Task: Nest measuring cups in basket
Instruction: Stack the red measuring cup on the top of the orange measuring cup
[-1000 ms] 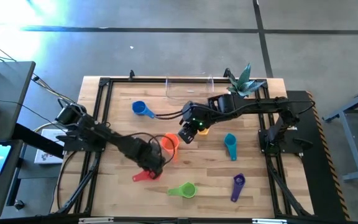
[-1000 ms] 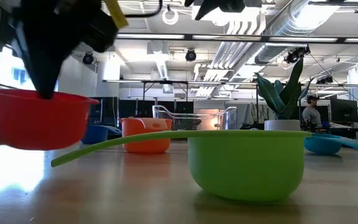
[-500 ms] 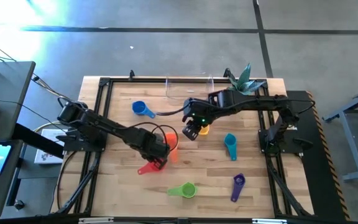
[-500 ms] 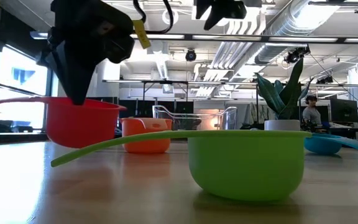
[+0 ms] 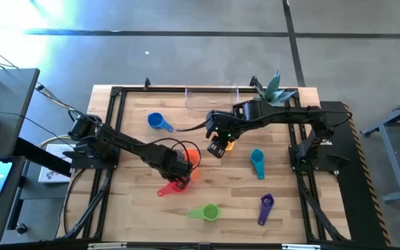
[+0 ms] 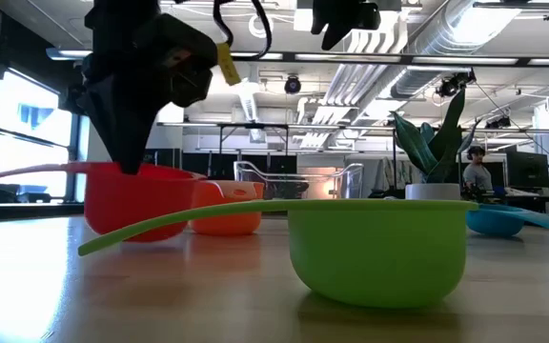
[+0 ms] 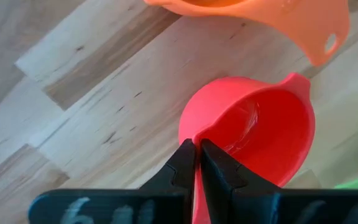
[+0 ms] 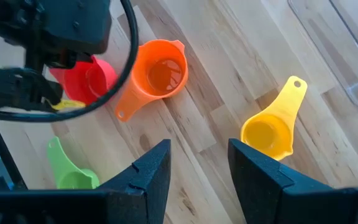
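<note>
My left gripper (image 5: 180, 175) is shut on the red cup (image 7: 253, 134), right beside the orange cup (image 5: 192, 157) near the table's middle. In the low view the red cup (image 6: 143, 202) sits low, at or just above the table. My right gripper (image 5: 217, 147) hovers open above the yellow cup (image 8: 269, 130), which rests on its base and is mostly hidden under that gripper in the high view. The blue (image 5: 158, 122), teal (image 5: 257, 162), purple (image 5: 266, 207) and green (image 5: 205, 212) cups rest on the table. The clear basket (image 5: 214, 101) stands at the far edge. My left gripper pinches the red cup's flat handle where it joins the bowl (image 7: 196, 138) between its two fingers, coming from above and pointing down. The handle's free end (image 5: 165, 189) sticks out toward the near-left. The bowl stays upright; whether its base touches the table I cannot tell.
A potted plant (image 5: 271, 90) stands at the far right corner beside the basket. The green cup (image 6: 379, 248) fills the low view's foreground. Black frame rails border the table. Bare wood lies between the orange cup and the basket.
My left gripper has carried the red cup a short way toward the orange cup, moving slightly right and toward the far edge while lowering it a little. My right gripper has drifted slightly right above the yellow cup.
</note>
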Tool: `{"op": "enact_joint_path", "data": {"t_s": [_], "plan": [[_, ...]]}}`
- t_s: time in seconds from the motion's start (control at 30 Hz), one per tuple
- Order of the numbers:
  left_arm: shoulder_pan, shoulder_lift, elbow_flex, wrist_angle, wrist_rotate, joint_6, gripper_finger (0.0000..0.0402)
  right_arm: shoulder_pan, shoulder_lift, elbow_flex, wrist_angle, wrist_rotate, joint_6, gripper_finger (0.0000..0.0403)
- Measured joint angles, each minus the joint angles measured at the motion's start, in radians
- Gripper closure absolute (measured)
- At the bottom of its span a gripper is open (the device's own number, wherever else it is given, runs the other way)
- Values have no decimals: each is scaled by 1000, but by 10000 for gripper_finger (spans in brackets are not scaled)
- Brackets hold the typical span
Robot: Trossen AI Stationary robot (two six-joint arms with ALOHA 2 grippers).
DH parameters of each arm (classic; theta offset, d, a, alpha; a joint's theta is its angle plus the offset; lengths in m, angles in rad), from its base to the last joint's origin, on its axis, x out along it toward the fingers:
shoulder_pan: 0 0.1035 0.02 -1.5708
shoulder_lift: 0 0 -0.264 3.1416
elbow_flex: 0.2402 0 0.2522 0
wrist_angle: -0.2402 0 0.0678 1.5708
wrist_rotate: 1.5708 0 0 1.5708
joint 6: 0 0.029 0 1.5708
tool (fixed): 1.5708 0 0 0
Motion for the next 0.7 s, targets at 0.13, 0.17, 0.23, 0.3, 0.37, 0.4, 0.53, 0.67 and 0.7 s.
{"op": "enact_joint_path", "data": {"t_s": [0.13, 0.17, 0.23, 0.3, 0.37, 0.4, 0.53, 0.67, 0.7], "plan": [[0, 13, 0, 7, 26, -16, 375, 0, 0, 0, -1, 0, -14, 251], [0, 19, 0, 3, 26, -16, 371, 0, 0, 0, -1, 0, -17, 251], [0, 20, -1, 0, 28, -16, 362, 0, 0, 0, -1, 0, -19, 251], [0, 19, -1, 15, 28, -16, 353, 0, 0, 0, -1, 0, -19, 251], [0, 20, -1, 14, 29, -16, 342, 0, 0, 0, -1, 0, -26, 251], [0, 20, -1, 21, 35, -16, 337, 0, 0, 0, -1, 0, -27, 251], [7, 20, -1, 18, 71, -16, 316, 0, 0, 0, -2, 0, -26, 251], [6, 1, -1, 15, 73, -16, 299, 0, 0, 0, -3, 0, -24, 251], [6, -9, -1, 15, 72, -16, 296, 1, 0, 0, -3, 0, -21, 251]]}}
